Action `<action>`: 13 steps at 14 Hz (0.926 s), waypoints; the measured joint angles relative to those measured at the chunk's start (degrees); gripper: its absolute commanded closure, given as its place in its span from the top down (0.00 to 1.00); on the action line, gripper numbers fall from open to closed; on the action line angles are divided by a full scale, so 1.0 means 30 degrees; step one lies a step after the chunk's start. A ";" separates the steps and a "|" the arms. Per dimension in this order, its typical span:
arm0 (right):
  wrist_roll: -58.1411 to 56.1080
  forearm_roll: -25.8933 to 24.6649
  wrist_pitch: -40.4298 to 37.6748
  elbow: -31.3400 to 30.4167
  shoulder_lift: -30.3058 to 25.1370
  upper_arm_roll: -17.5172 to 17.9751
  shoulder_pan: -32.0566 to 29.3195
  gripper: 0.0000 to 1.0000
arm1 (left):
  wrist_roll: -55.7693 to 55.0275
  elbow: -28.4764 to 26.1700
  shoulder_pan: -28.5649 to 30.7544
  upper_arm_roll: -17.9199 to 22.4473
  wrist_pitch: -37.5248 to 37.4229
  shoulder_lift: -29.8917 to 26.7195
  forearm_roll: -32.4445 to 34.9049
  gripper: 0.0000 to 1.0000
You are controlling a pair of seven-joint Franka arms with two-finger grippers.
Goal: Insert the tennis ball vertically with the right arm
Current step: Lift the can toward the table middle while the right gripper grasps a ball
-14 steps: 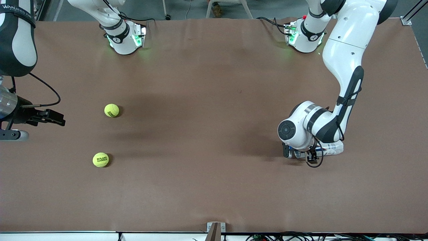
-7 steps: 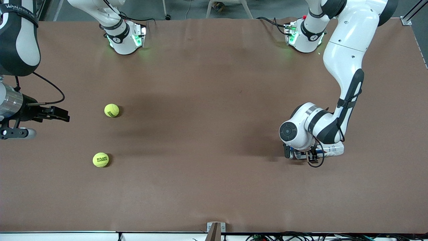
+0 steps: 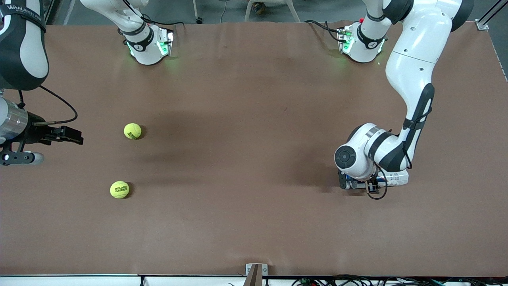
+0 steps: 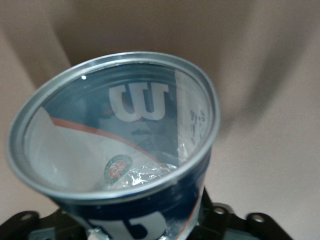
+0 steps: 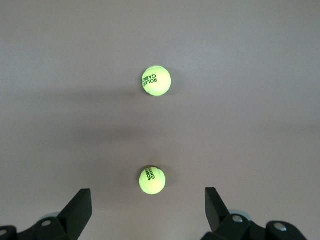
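Two yellow tennis balls lie toward the right arm's end of the table, one (image 3: 132, 130) farther from the front camera than the other (image 3: 119, 189). My right gripper (image 3: 75, 137) hovers open beside them at the table's edge; in the right wrist view one tennis ball (image 5: 152, 180) sits between its spread fingertips (image 5: 80, 200) and the second (image 5: 156, 80) lies past it. A clear tennis ball can (image 3: 393, 178) with a blue label lies on its side toward the left arm's end. My left gripper (image 3: 356, 184) is down at the can's open mouth (image 4: 135, 102), starting to close around its wall near the rim.
The brown table (image 3: 246, 159) is bare between the balls and the can. Both arm bases (image 3: 149, 43) stand along the edge farthest from the front camera. The left arm's elbow (image 3: 412, 59) arches over the can's end of the table.
The left gripper has started to close, and its wrist shifted slightly toward the left arm's end. The right gripper moved a little toward the balls. The balls have not moved.
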 measured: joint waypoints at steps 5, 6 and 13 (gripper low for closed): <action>-0.0001 0.0000 -0.0283 -0.1360 -0.0003 0.0029 0.0113 1.00 | 0.0000 -0.0182 0.0065 0.0006 0.0302 -0.0141 0.0021 0.66; -0.0001 0.0000 -0.0297 -0.1812 -0.0007 0.0040 0.0211 1.00 | 0.0000 -0.0204 0.0081 0.0000 0.0335 -0.0162 0.0017 0.66; 0.0000 0.0000 0.0594 -0.6595 -0.0041 0.0060 0.0472 1.00 | 0.0008 0.0924 0.0592 -0.1641 0.1665 -0.0421 -0.3842 0.68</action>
